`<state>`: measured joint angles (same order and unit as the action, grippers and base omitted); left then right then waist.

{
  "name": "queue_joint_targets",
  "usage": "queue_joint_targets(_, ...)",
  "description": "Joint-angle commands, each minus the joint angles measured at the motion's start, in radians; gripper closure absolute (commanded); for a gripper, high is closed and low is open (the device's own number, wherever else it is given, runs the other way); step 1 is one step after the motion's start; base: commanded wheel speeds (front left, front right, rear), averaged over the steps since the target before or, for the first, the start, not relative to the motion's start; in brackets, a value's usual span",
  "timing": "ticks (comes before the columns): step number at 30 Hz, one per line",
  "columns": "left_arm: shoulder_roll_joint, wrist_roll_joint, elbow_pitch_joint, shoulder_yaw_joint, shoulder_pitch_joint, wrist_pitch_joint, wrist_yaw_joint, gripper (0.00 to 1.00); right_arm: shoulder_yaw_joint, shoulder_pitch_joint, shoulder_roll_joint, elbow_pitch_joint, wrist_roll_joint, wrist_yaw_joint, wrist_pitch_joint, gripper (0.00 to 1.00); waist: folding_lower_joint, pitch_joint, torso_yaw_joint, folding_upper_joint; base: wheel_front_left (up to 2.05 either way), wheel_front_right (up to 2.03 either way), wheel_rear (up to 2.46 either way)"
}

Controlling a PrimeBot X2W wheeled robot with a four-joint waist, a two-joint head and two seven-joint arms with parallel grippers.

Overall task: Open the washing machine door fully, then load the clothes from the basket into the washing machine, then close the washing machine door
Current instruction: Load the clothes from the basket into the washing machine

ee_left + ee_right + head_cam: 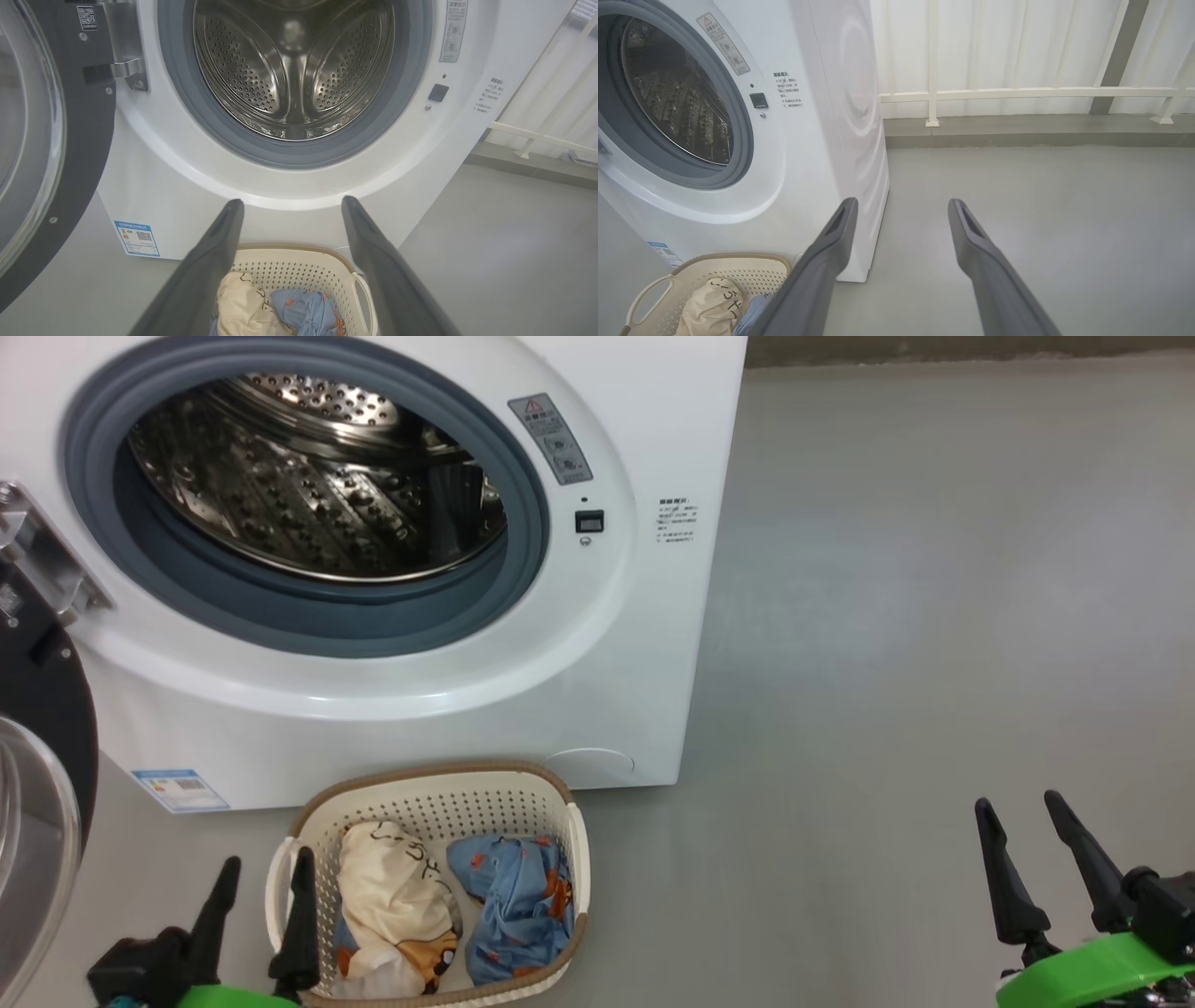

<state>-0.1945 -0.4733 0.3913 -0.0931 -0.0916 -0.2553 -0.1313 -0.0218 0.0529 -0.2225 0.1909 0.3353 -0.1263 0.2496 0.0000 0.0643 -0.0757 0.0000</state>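
Note:
The white washing machine [644, 644] stands with its steel drum [308, 476] exposed and bare. Its black washing machine door [42, 728] is swung out at the far left, glass bowl showing; it also shows in the left wrist view [79, 154]. The cream basket [523, 793] sits on the floor in front of the machine, holding the clothes: a cream garment [392, 896] and a light blue one [523, 896]. My left gripper [265, 875] is open at the basket's left rim, above the basket [299, 268] in its wrist view. My right gripper [1019, 816] is open over bare floor, far right of the basket [738, 270].
Grey floor [934, 616] spreads to the right of the machine. A white railing [1017, 93] on a low kerb runs behind it. A blue label [182, 791] is stuck low on the machine's front.

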Motion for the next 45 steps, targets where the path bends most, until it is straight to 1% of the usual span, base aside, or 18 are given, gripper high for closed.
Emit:
queue_joint_targets(1, -0.009, -0.009, 0.002, 0.017, -0.055, -0.006, 0.001, 0.0, -0.014, -0.047, -0.02, -0.027, -0.006, -0.004, 0.012, 0.0, 0.0, 0.021, 0.0, 0.0, 0.0, 0.0, 0.0)
queue_joint_targets(7, 0.033, -0.009, 0.146, -0.041, -0.127, -0.006, 0.001, 0.0, -0.03, -0.086, -0.01, -0.031, -0.01, -0.004, 0.012, 0.0, 0.0, 0.09, -0.009, 0.0, 0.0, 0.0, 0.0)
queue_joint_targets(12, 0.052, 0.006, 0.281, -0.073, -0.217, -0.006, 0.001, 0.0, -0.046, -0.128, -0.001, -0.034, -0.011, -0.004, 0.012, 0.0, 0.0, 0.163, -0.02, 0.0, 0.0, 0.0, 0.0)
queue_joint_targets(17, 0.06, 0.027, 0.411, -0.093, -0.31, -0.006, 0.001, 0.0, -0.062, -0.172, 0.009, -0.036, -0.014, -0.004, 0.012, 0.0, 0.0, 0.232, -0.038, 0.0, 0.0, 0.0, 0.0)
queue_joint_targets(20, 0.064, 0.028, 0.48, -0.121, -0.362, -0.006, 0.001, 0.0, -0.071, -0.196, 0.014, -0.036, -0.014, -0.004, 0.012, 0.0, 0.0, 0.269, -0.049, 0.0, 0.0, 0.0, 0.0)
queue_joint_targets(21, 0.064, 0.028, 0.48, -0.121, -0.362, -0.006, 0.001, 0.0, -0.071, -0.196, 0.014, -0.036, -0.014, -0.004, 0.012, 0.0, 0.0, 0.269, -0.049, 0.0, 0.0, 0.0, 0.0)
queue_joint_targets(27, 0.062, -0.007, 0.623, -0.215, -0.466, 0.0, 0.001, 0.0, -0.095, -0.246, 0.027, -0.037, -0.015, -0.004, 0.012, 0.0, 0.0, 0.342, -0.074, 0.0, 0.0, 0.0, 0.0)
queue_joint_targets(35, 0.02, -0.064, 0.75, -0.318, -0.603, 0.041, 0.001, 0.0, -0.11, -0.313, 0.06, -0.045, -0.015, -0.004, 0.012, 0.0, 0.0, 0.447, -0.113, 0.0, 0.0, 0.0, 0.0)
queue_joint_targets(45, -0.044, -0.102, 0.821, -0.402, -0.725, 0.085, 0.001, 0.0, -0.123, -0.38, 0.097, -0.075, -0.021, -0.004, 0.012, 0.0, 0.0, 0.572, -0.173, 0.0, 0.0, 0.0, 0.0)
